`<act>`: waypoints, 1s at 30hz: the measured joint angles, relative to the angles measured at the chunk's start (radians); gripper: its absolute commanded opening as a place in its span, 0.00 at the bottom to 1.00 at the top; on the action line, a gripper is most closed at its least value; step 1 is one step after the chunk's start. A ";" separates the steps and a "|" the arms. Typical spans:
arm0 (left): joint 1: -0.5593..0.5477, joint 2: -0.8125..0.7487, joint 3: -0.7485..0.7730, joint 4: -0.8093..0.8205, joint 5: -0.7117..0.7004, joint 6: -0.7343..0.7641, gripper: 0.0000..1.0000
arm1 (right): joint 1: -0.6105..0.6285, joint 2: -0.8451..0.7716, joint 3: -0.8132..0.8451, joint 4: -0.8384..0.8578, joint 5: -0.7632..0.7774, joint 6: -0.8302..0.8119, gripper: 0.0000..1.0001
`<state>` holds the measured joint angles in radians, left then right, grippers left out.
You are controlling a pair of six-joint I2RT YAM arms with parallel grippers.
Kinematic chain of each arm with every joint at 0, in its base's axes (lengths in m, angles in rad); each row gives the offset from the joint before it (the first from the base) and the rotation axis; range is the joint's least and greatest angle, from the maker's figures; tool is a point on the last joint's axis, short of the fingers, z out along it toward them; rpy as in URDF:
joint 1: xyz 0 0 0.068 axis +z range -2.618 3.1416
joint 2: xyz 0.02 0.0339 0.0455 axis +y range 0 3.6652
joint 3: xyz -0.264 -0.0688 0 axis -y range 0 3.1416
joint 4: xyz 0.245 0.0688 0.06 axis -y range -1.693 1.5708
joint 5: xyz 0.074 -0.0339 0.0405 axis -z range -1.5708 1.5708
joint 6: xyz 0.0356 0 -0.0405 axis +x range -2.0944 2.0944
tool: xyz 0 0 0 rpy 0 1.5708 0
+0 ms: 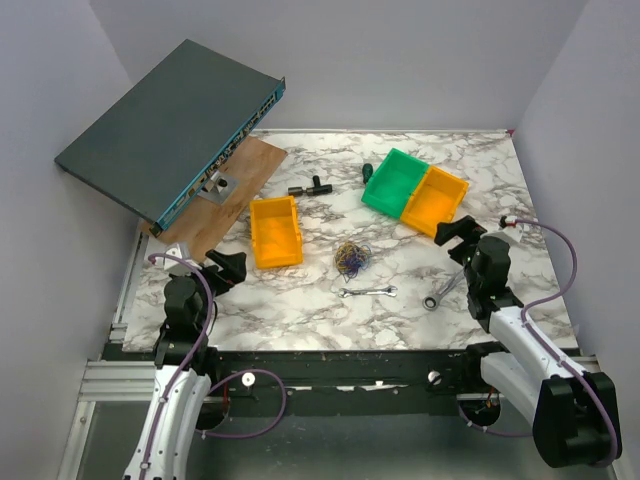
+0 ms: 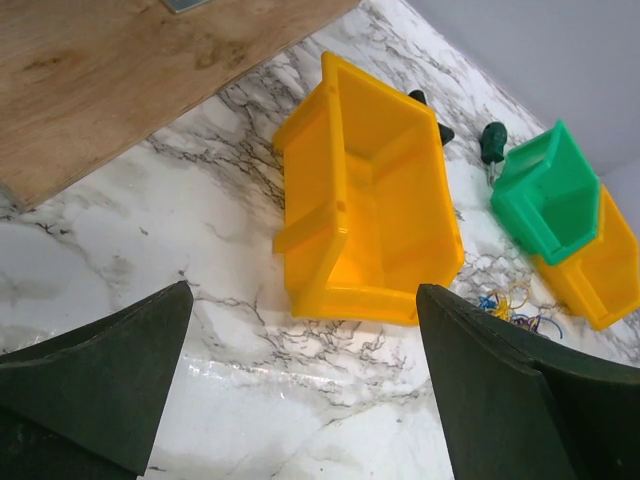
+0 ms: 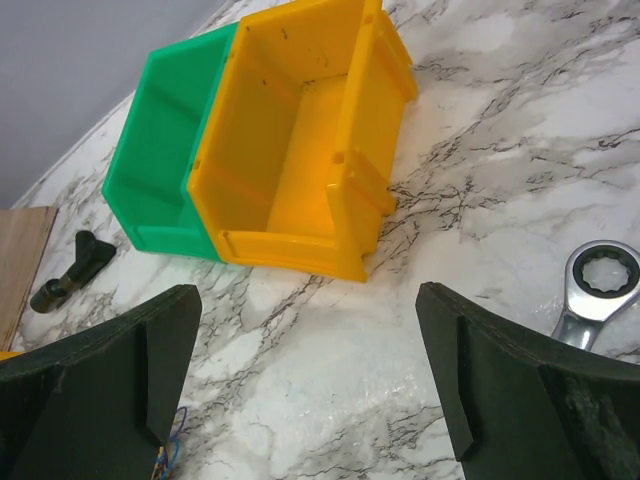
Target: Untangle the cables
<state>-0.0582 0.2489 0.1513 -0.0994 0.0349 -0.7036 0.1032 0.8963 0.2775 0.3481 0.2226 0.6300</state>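
The cables [image 1: 352,257] are a small tangle of thin blue, yellow and dark loops lying mid-table between both arms. In the left wrist view the cables [image 2: 512,306] peek out beside the right finger. In the right wrist view only a few strands of the cables [image 3: 170,455] show at the left finger's edge. My left gripper [image 1: 228,268] hovers at the near left, open, nothing between its fingers [image 2: 305,400]. My right gripper [image 1: 458,236] hangs at the near right, open and empty [image 3: 308,395].
A yellow bin [image 1: 275,231] lies left of the tangle. A green bin [image 1: 392,180] and a yellow bin [image 1: 437,199] sit at the back right. Two silver wrenches [image 1: 368,292] [image 1: 440,291] lie near the front. A wooden board [image 1: 222,200] and a tilted dark box [image 1: 170,128] fill the back left.
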 measured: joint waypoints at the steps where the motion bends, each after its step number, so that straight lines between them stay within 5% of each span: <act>1: 0.000 0.005 0.000 -0.002 0.000 0.000 0.99 | 0.000 0.000 0.000 0.000 0.002 0.000 1.00; 14: -0.026 0.016 -0.001 0.097 0.111 0.053 0.99 | 0.006 0.123 0.064 0.017 -0.210 -0.052 0.96; 22: -0.294 0.183 0.022 0.163 0.078 0.117 0.97 | 0.218 0.263 0.160 0.035 -0.332 -0.157 0.70; 30: -0.466 0.459 0.106 0.263 0.073 0.187 0.94 | 0.290 0.467 0.235 0.055 -0.465 -0.209 0.61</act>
<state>-0.5243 0.7082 0.2573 0.1635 0.1078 -0.5167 0.3931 1.3628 0.5125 0.4034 -0.2424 0.4210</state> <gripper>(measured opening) 0.949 0.624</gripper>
